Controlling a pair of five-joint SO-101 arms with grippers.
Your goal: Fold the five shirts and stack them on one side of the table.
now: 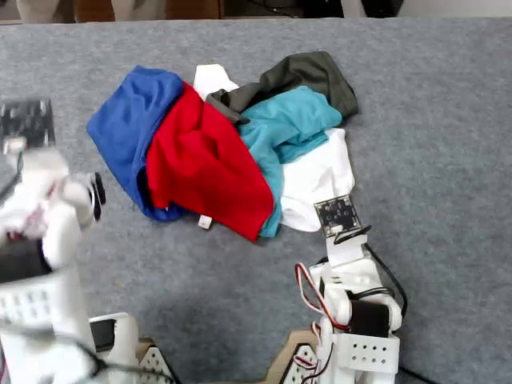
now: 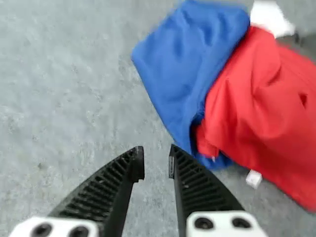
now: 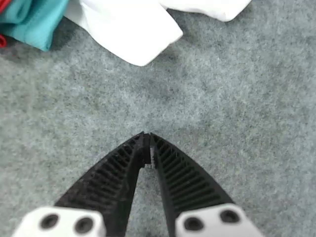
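- Five shirts lie in one unfolded heap mid-table: blue shirt, red shirt, teal shirt, white shirt, olive shirt.
- Left gripper: fingers slightly parted, holding nothing. The blue shirt's edge is near, ahead of its tips.
- Right gripper: tips touching, empty. The white shirt's hem is near ahead.
- The heap runs across the table, blue end toward the left arm.
- The grey felt-like surface extends past both ends.
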